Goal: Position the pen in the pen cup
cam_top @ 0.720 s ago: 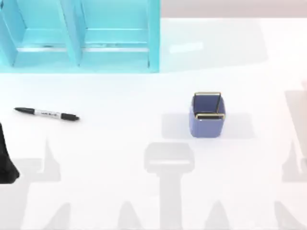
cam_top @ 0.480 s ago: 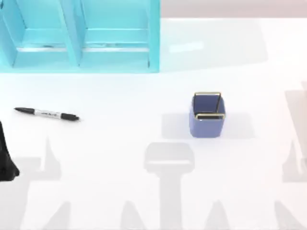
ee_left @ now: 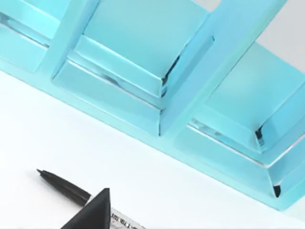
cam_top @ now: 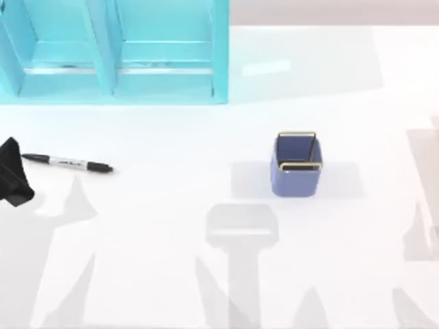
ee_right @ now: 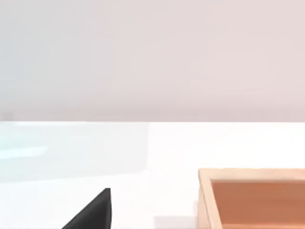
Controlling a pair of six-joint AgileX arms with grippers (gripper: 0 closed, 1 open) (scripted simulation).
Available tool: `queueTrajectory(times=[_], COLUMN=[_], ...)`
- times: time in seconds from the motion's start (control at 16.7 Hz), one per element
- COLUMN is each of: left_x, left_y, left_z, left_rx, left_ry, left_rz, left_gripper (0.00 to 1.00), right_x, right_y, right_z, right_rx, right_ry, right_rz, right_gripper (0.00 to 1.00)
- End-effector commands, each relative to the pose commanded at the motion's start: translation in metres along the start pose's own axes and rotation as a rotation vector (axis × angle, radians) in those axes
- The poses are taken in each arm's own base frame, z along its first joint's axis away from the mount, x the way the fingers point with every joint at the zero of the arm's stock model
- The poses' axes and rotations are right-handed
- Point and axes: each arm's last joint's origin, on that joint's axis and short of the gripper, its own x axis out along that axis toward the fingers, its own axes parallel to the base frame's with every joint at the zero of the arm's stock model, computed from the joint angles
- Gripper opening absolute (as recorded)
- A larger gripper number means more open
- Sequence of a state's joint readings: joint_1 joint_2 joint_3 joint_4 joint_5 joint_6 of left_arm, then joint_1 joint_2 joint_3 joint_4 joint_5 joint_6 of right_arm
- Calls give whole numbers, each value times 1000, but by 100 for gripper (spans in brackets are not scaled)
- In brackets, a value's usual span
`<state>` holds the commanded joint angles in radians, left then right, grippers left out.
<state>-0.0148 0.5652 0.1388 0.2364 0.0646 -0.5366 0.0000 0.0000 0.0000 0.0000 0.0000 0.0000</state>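
The pen point(cam_top: 66, 163) lies flat on the white table at the left, its tapered end toward the left edge. Seen from the left wrist, the pen point(ee_left: 64, 187) runs under a black part of my left gripper point(ee_left: 95, 214). From above, my left gripper point(cam_top: 15, 179) hovers at the table's left edge, right beside the pen's tapered end. The pen cup point(cam_top: 297, 166), blue-purple with a gold rim, stands upright right of centre, far from the pen. My right gripper point(ee_right: 93, 214) is parked away from both.
A large turquoise shelf unit point(cam_top: 113, 51) fills the back left, just behind the pen; the left wrist view sees the shelf unit point(ee_left: 167, 81) close up. A wooden box point(ee_right: 252, 198) sits near the right gripper. Open table lies between pen and cup.
My left gripper has moved from the lower left edge toward the back of the table and now sits beside the pen's tapered end. Pen and cup have not moved.
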Motion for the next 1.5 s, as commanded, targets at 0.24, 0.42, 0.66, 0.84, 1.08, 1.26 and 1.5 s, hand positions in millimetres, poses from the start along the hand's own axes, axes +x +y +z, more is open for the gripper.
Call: queueTrajectory(times=[0.24,0.42,0.66,0.84,1.08,1.26,1.5], left_x=[42,72,100,112,114,113,136], left_y=[7,17,29,33,34,35,34], left_z=[-11,-27,-46,-52,-53,-53,-57], left_rx=[-368,-616,-850,-939,-954,-953,-955], left_ry=[179,274,326,330,330,329,328], left_rz=[98,201,299,325,327,331,324], left_gripper=[100,100,100,100,100,100,100], right_x=[0,0,0,0,0,0,0], right_y=[0,0,0,0,0,0,0], right_z=[0,0,0,0,0,0,0], right_rx=[0,0,0,0,0,0,0], right_ry=[0,0,0,0,0,0,0], right_rz=[0,0,0,0,0,0,0], right_gripper=[100,100,100,100,100,100,100])
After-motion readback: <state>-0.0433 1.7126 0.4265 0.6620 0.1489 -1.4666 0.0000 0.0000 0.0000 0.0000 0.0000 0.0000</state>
